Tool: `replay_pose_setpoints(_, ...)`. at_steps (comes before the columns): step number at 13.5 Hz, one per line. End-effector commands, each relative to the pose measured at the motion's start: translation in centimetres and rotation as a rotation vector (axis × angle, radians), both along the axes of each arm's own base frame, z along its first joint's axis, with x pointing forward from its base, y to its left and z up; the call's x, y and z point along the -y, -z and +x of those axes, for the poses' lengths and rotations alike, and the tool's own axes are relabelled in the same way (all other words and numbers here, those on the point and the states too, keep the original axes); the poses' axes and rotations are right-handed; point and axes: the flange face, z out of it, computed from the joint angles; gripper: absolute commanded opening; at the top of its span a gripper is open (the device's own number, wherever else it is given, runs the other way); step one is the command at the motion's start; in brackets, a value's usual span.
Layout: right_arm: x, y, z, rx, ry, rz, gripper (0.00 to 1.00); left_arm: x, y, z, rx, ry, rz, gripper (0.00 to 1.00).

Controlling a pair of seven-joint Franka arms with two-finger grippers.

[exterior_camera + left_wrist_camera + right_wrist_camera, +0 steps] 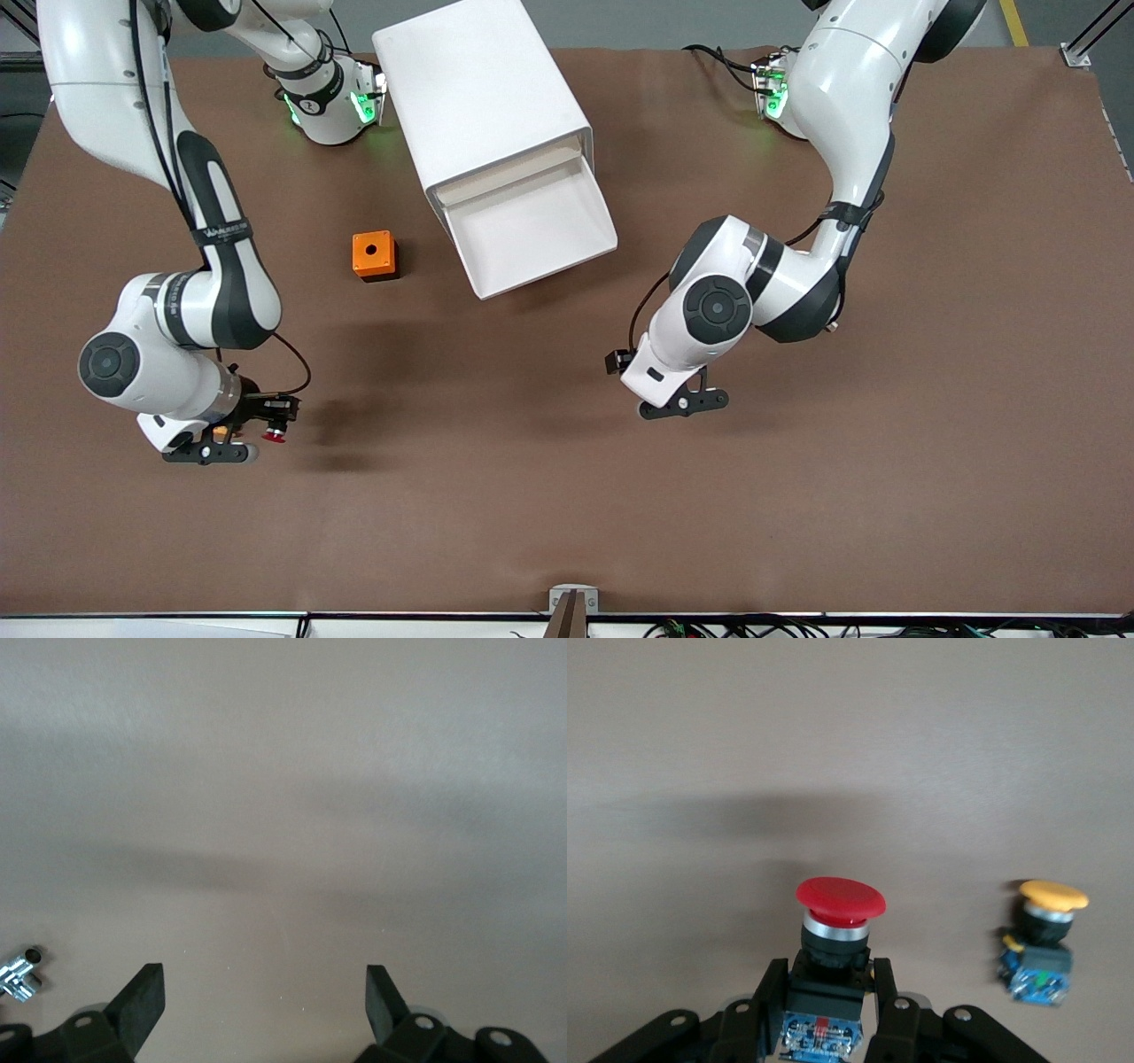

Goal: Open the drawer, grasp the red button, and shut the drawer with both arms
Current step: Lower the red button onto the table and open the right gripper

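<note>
From the front, the right pincer (266, 425) hangs low over the table (532, 496) at the right arm's end, and only a speck of red shows at its tip. The right wrist view makes it plain: the fingers (769, 997) are clamped on the black body of the red-capped button (840, 899), cap pointing away from the wrist. That view also shows a yellow-capped button (1050, 896) lying on the table close by, which the front view hides under the arm. The left pincer (684, 403) hangs over bare table, fingers (142, 1001) wide apart and holding nothing. The drawer (532, 232) stands pulled out of the white cabinet (474, 84); an orange box (373, 254) sits beside it toward the right arm's end
</note>
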Motion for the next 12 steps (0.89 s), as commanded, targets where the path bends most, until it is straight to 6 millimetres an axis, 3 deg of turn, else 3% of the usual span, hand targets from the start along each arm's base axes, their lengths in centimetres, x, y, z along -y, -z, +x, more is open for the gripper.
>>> replay_pose_setpoints(1, 1.8, 1.3, 1.1, 0.038, -0.036, 0.007, 0.00, -0.4, 0.1, -0.7, -0.007, 0.000, 0.020, 1.00)
replay_pose_setpoints(4, 3.4, 3.8, 0.9, 0.022, -0.031, 0.009, 0.00, 0.2, 0.5, -0.9, -0.003, 0.008, 0.020, 1.00)
replay_pose_setpoints(9, 5.2, 5.6, 0.5, 0.003, -0.030, 0.011, 0.03, 1.4, 1.4, -0.9, 0.033, 0.021, -0.006, 1.00)
replay_pose_setpoints(12, 5.4, 6.8, 0.6, 0.011, -0.011, 0.014, 0.25, 2.3, 2.0, -1.5, 0.030, 0.037, -0.005, 1.00)
